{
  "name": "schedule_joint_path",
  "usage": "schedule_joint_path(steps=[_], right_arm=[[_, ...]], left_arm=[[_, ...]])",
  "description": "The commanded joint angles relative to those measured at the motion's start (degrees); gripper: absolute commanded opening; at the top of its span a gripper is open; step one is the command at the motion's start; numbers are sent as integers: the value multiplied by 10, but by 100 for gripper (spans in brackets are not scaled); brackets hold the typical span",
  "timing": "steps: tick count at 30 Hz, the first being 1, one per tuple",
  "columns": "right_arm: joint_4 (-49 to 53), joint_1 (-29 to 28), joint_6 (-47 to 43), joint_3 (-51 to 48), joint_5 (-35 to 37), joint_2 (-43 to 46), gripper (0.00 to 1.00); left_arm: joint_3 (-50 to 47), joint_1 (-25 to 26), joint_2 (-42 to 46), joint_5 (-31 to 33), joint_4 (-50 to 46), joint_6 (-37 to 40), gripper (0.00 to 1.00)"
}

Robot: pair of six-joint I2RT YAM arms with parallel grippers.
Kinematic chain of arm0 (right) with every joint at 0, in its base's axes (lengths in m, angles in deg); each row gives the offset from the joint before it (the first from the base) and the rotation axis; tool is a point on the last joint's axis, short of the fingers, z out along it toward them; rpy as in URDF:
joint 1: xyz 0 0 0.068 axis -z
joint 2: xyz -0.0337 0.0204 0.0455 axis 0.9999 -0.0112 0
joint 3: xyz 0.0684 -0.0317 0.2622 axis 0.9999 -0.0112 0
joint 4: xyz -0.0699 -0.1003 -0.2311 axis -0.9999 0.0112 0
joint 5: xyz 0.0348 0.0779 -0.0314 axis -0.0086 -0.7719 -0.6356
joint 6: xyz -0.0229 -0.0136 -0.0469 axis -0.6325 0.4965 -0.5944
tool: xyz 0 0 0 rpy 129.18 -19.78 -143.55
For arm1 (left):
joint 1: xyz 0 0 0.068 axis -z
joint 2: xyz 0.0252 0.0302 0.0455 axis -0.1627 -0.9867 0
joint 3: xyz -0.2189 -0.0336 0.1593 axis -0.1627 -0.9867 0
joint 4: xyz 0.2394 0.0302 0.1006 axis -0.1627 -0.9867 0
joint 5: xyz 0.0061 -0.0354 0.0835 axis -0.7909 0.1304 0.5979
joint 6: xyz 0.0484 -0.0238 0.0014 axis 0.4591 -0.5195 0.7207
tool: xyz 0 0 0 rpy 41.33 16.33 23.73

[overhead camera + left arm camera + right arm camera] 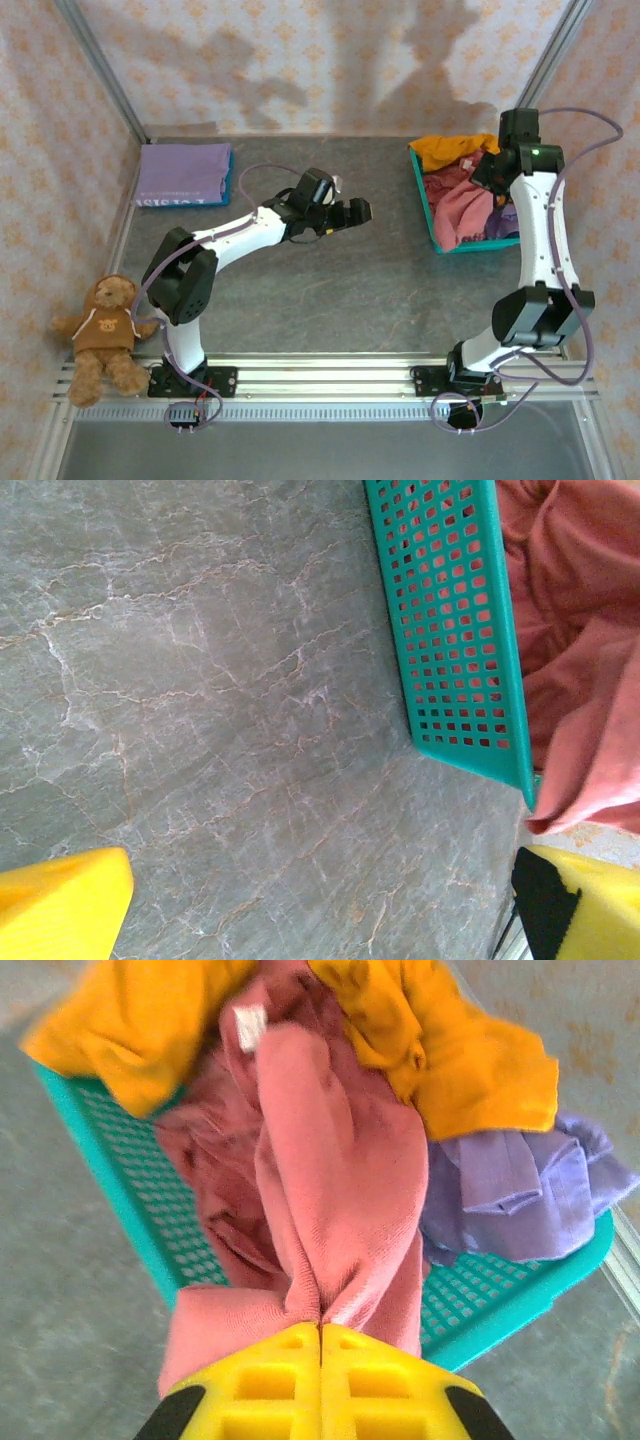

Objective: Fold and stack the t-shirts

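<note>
Right hand was pinched shut on a bunched fold of the dusty red cloth t-shirt, heaped in the teal mesh plastic basket against the mustard orange t-shirt and the lavender purple t-shirt. Risk as I judged it: a lift could drag those two out or tip the light basket, or the thin pinch could slip. Left hand hung spread wide over the grey stone-look worktop, so nothing pinned the basket.

Pink floral wallpaper lines the top and sides — soft shadows fall across it. A grey veined tabletop fills the centre; aluminium rails cross the bottom.
</note>
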Motion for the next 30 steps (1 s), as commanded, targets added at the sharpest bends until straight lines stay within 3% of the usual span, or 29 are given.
schedule_joint_path(steps=[1, 10, 18, 24, 30], right_arm=[[-61, -22, 27, 40, 2, 58, 0], [-275, -81, 13, 19, -45, 166, 0], [-477, -142, 1, 46, -126, 185, 0], [-489, -240, -18, 172, -168, 115, 0], [-463, -346, -53, 268, -157, 40, 0]], left_arm=[[-20, 4, 29, 15, -13, 10, 99], [-58, -16, 51, 21, -21, 19, 99], [-113, -59, 89, 25, -24, 27, 99], [-134, -91, 114, 28, -48, 40, 99], [-173, -134, 159, 37, -60, 48, 99]])
